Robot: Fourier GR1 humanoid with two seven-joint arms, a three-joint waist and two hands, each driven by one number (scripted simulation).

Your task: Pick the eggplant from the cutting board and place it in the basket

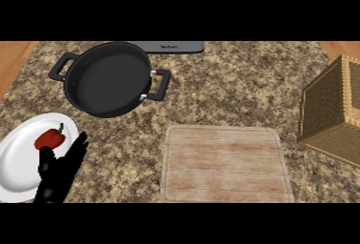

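Left robot hand (60, 169) open — beside plate (17, 157).

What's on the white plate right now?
A red pepper sits on the white plate. The left hand, fingers straight, covers the plate's right edge, so anything under it is hidden.

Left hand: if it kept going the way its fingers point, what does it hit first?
The left hand points up and slightly right, fingers straight, beside the white plate with the red pepper. Going on, it would likely meet the black pan first, unless it passes above it; height is unclear.
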